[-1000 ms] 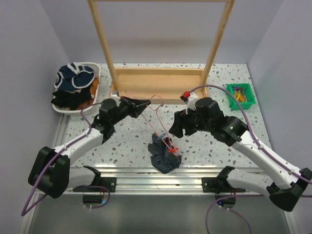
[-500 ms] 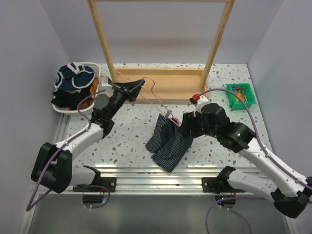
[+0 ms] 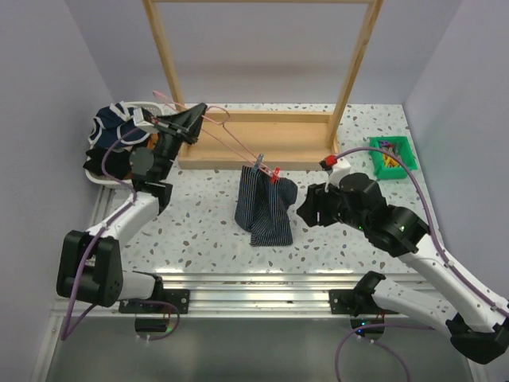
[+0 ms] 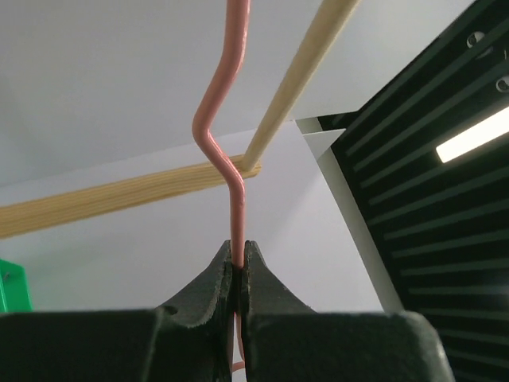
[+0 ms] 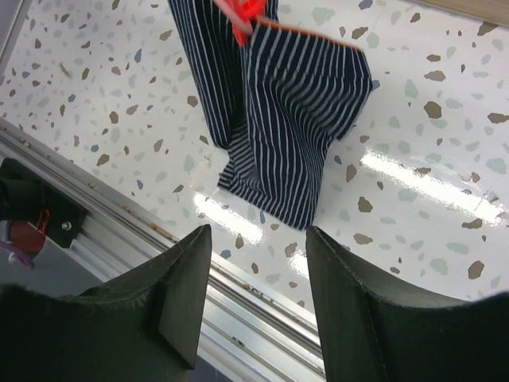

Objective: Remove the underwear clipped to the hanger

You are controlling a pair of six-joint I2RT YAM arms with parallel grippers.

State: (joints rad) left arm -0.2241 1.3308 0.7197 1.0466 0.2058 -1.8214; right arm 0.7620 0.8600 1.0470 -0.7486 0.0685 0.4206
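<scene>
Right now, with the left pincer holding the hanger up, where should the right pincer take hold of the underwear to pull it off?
Probably the right-hand fold of the underwear, just below the red clip, coming in from the right. The cloth hangs loose from that clip, and the open right pincer faces that side. The left pincer is shut on the hanger wire.

At centre, underwear (image 3: 264,208) hangs from hanger (image 3: 231,142), before frame (image 3: 262,131); basket (image 3: 99,181) far left, bin (image 3: 395,171) far right
</scene>
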